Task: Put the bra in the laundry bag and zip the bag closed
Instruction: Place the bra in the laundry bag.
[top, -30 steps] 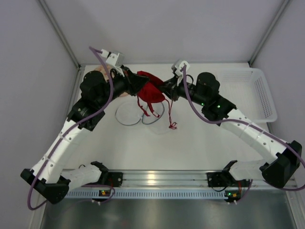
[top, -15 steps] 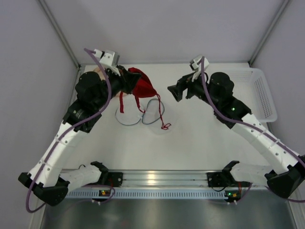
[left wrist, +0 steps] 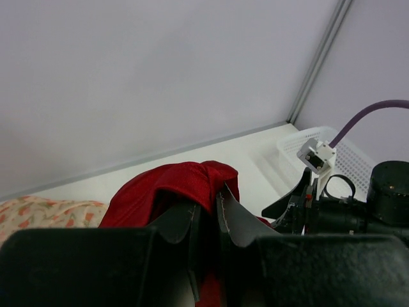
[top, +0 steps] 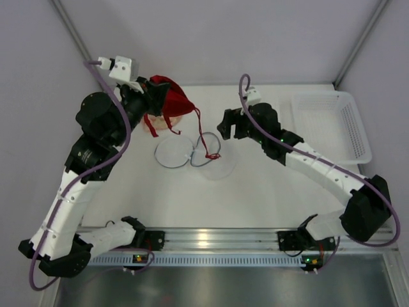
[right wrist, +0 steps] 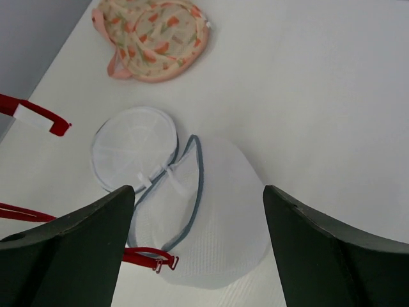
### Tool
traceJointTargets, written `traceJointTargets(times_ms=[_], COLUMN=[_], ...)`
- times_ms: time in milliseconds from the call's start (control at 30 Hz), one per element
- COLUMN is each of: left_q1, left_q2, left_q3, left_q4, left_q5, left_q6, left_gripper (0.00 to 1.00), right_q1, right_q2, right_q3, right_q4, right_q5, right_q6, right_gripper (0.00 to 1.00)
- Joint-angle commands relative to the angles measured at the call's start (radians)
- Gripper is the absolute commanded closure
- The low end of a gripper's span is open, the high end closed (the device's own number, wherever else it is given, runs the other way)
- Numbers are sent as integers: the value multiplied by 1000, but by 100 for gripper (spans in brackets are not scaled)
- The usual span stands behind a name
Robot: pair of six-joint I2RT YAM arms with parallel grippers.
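The left pincer point(top: 153, 96) is clamped tight on a bunched fold of the red bra point(top: 171, 101) and holds it off the worktop point(top: 268, 185) at about 11 o'clock. I'd guess that height is to let the cups hang free before going down into the bag point(top: 208, 167). One strap point(top: 208, 155) trails down toward 5 o'clock, and its end hangs in the air above the bag.

The bag sits open near the middle, its round flap point(top: 171, 152) folded out at 9 o'clock of the body. The right pincer point(top: 225, 125) hovers at the bag's 1 o'clock with its jaws spread wide and nothing between them, and looks ready to take the rim or the strap.

For room, the back wall is close behind the raised bra at 12. A floral bra point(right wrist: 153, 41) lies just beyond the bag at 11, under the left arm's path. The basket point(top: 319, 94) stands well apart at 2 o'clock. The near half, from 4 to 8, has open room to swing.
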Motion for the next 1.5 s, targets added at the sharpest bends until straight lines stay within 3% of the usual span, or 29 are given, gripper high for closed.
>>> traceJointTargets(times_ms=[0,333,367,467,700,733,767,800,867,1100,1467], left_q1=[1,1,1,1,1,3,1,1,1,1,1], left_q2=[-14,-40,-43,-46,-63,-61,-60,-57,-43,8,-51], left_q3=[10,33,34,36,50,53,54,53,44,25,-175], left_q4=[-31,-56,-56,-59,-63,-63,-63,-63,-63,-28,127], left_q5=[-75,-172,-172,-172,-185,-177,-172,-169,-158,-56,-4], left_q6=[41,72,72,67,69,69,69,67,61,6,-60], left_gripper=[100,100,100,100,100,100,100,100,100,100,100], right_q1=[45,83,86,88,94,94,94,94,95,95,92], right_q2=[56,223,230,259,291,297,300,299,296,195,128], right_q3=[27,61,65,75,95,96,96,98,98,-42,-76], right_q4=[76,69,68,59,27,28,31,31,37,256,250], right_q5=[46,49,47,53,78,76,75,72,61,-26,3], right_q6=[59,51,45,42,19,19,19,19,17,100,118], right_gripper=[18,32,41,52,57,63,78,86,100,100,100])
